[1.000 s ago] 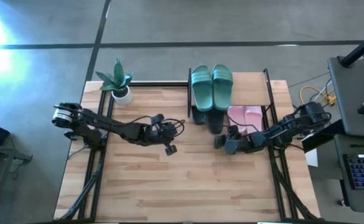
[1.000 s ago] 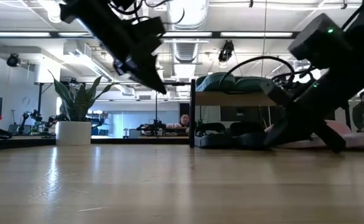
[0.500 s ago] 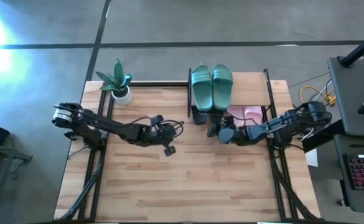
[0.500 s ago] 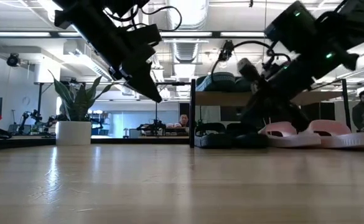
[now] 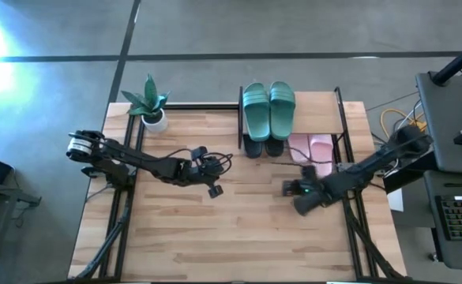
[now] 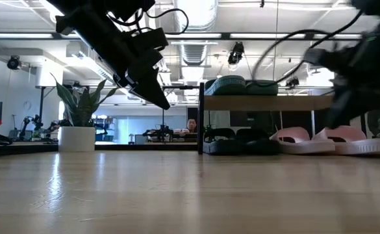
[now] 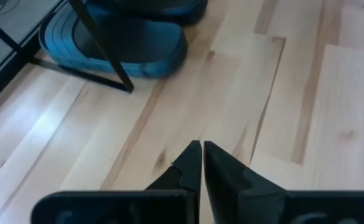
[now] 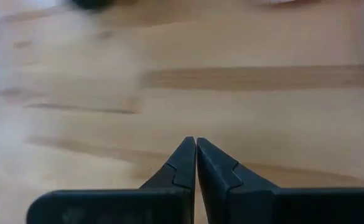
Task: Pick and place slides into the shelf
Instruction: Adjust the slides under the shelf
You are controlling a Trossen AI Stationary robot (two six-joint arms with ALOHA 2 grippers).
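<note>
The shelf (image 5: 341,110) holds teal slides (image 5: 268,109) on top, black slides (image 6: 241,144) and pink slides (image 5: 311,146) below. Both hands, left hand (image 5: 215,189) and right hand (image 5: 287,188), are pressed together, empty, in front of it.

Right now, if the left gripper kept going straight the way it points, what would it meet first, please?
Most likely the bare tabletop: the shut left gripper points down at the wood. Beyond that lie a dark sandal and a thin black shelf post, though depth is hard to judge.
</note>
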